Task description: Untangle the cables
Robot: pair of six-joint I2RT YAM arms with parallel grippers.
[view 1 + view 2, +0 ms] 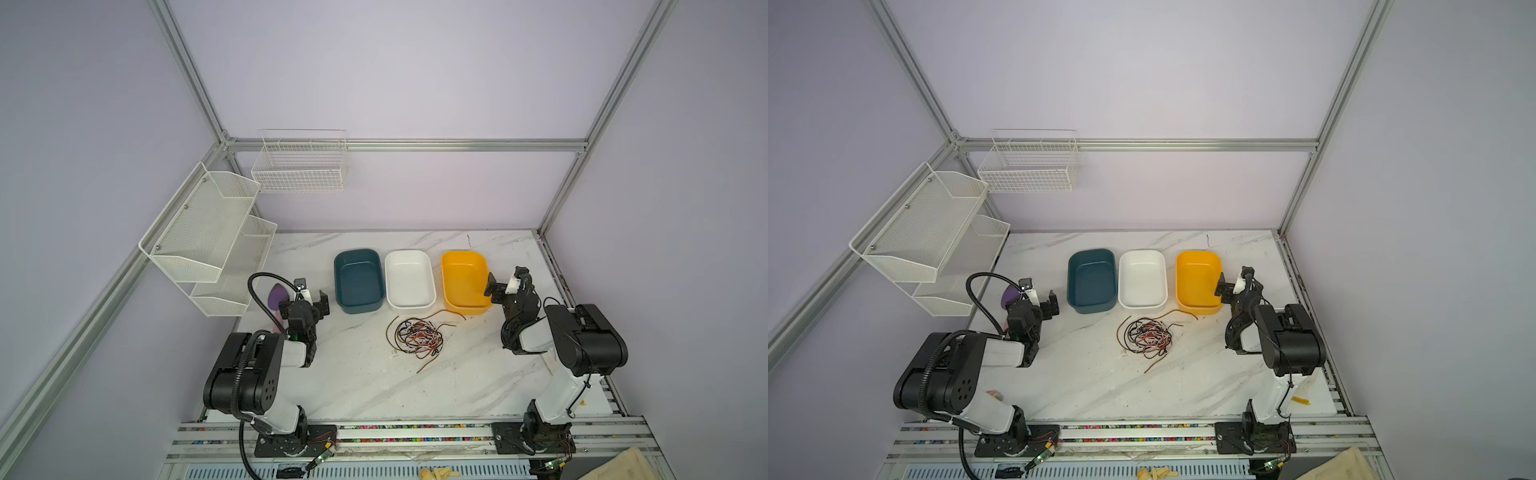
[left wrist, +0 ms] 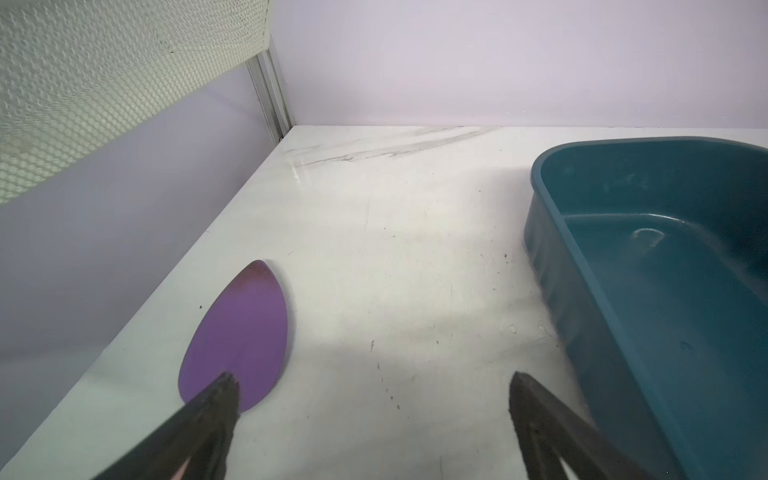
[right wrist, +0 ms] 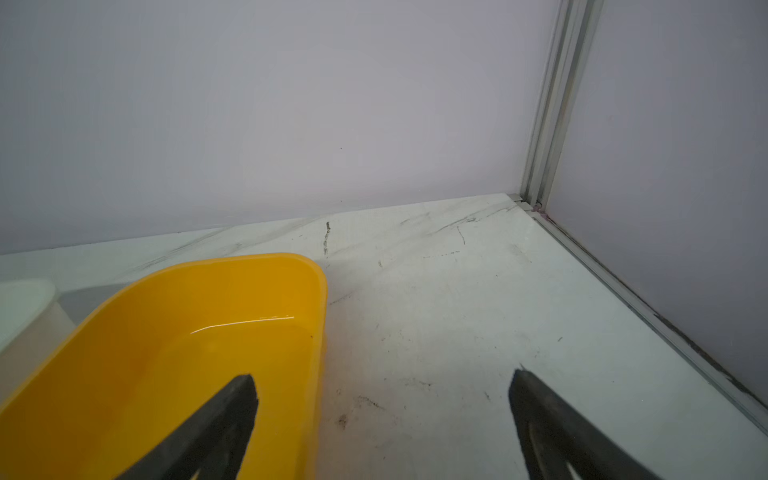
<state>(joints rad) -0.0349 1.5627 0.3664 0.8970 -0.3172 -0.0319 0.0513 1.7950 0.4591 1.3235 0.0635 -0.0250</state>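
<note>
The cables [image 1: 417, 337] [image 1: 1148, 336] lie in one tangled heap of thin black, white and orange-brown wires on the marble table, just in front of the white and yellow bins. Loose brown ends trail toward the yellow bin and toward the front. My left gripper [image 1: 312, 296] [image 2: 372, 376] hovers open and empty left of the teal bin, well left of the heap. My right gripper [image 1: 505, 282] [image 3: 383, 375] is open and empty at the yellow bin's right edge, behind and right of the heap. Neither wrist view shows the cables.
Three empty bins stand in a row behind the heap: teal [image 1: 358, 282], white [image 1: 409, 279], yellow [image 1: 463, 279]. A flat purple leaf-shaped piece [image 2: 241, 332] lies by the left gripper. A white mesh shelf [image 1: 203, 232] and a wire basket [image 1: 299, 166] hang at the back left.
</note>
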